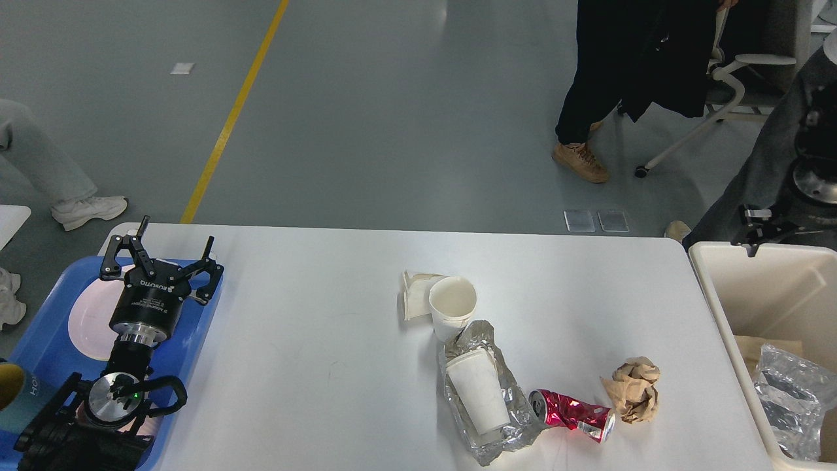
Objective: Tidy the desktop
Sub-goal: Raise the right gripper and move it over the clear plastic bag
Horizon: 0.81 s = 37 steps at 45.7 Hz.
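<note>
Left claw spread wide open over blue tray, gripping nothing.
Right claw up by cream bin, too dark and small to tell open from closed. White desktop lying between both claws, with two paper cups, crushed red can, foil and brown paper ball nearer right claw.
</note>
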Motion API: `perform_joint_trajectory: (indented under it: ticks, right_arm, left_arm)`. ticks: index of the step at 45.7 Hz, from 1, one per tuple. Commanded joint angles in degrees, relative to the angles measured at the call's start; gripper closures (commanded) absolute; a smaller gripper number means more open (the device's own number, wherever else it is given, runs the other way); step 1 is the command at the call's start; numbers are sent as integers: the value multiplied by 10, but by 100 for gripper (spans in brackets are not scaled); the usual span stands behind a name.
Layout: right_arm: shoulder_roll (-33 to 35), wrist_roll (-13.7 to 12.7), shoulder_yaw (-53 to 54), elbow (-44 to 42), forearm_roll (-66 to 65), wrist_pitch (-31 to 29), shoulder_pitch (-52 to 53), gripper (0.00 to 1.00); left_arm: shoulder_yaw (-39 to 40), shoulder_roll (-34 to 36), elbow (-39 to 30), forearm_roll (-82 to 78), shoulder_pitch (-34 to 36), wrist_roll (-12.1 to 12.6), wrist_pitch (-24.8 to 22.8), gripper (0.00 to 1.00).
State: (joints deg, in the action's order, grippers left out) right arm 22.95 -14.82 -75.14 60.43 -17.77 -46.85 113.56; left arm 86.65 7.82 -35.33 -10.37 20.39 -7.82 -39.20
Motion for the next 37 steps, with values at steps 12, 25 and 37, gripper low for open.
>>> perform_joint_trajectory:
  ticks: [12, 25, 37]
  right_arm:
    - [-53, 10, -3, 322, 90, -27, 356, 0]
    - [-76, 37, 10, 361, 128, -14, 388, 0]
    - [-76, 30, 99, 352, 121, -8, 329, 0]
  left_arm:
    - [0, 0, 0, 0, -1, 0, 2, 4]
    - [0, 0, 0, 0, -1, 0, 3, 4]
    - [0, 0, 0, 0, -1, 0, 2, 4]
